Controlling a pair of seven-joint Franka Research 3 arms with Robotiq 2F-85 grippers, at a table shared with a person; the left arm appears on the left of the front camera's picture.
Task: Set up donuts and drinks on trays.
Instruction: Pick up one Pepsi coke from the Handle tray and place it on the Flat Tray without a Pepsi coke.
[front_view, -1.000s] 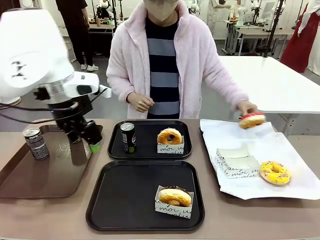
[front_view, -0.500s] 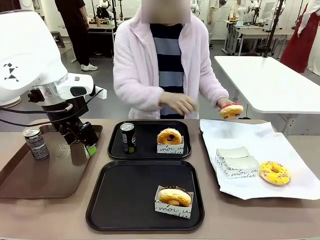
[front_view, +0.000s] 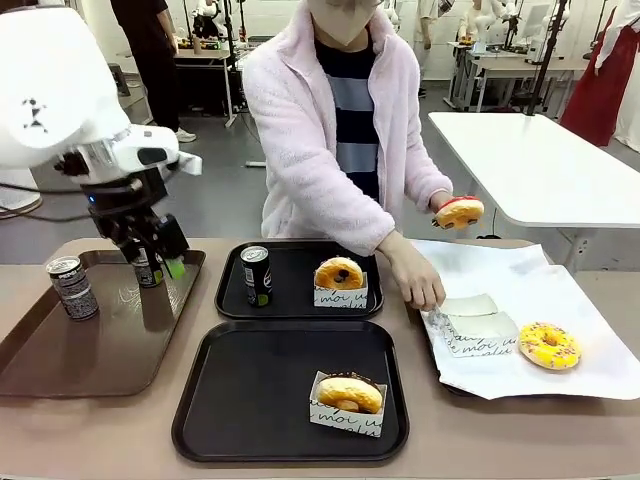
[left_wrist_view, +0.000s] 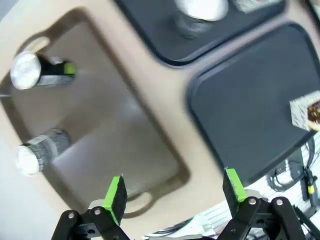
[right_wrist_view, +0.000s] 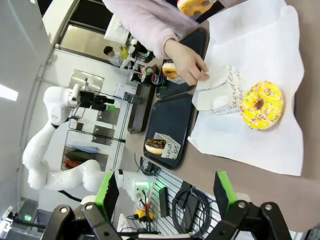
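The person's hand (front_view: 418, 287) has come down since a moment ago and now touches the folded paper sleeves (front_view: 478, 327) on the white paper (front_view: 560, 290). The person's other hand (front_view: 440, 204) has lifted the red donut (front_view: 460, 212) a little higher and holds it in the air over the far edge of that paper. The left claw (left_wrist_view: 173, 180) has gone up a bit and slid to the left.

The left claw hangs over the brown tray (front_view: 60, 350). Its two fingers are spread wide apart and there is nothing between them. Two drinks stand on the brown tray. The grey can (front_view: 72, 287) is near the left edge. The can with the green mark (left_wrist_view: 50, 72) is at the far side, near the claw but apart from it.

The right claw (right_wrist_view: 167, 180) is spread wide too and holds nothing. It is well apart from the donuts.

The far black tray (front_view: 295, 285) holds a dark can (front_view: 256, 275) on its left side and an orange donut (front_view: 340, 272) in a paper sleeve on its right side. These two are apart. The near black tray (front_view: 250, 390) holds one chocolate donut (front_view: 349, 394) in a paper sleeve, close to its near right corner.

The yellow donut (front_view: 549, 345) with sprinkles lies flat on the white paper, just beside the folded paper sleeves.
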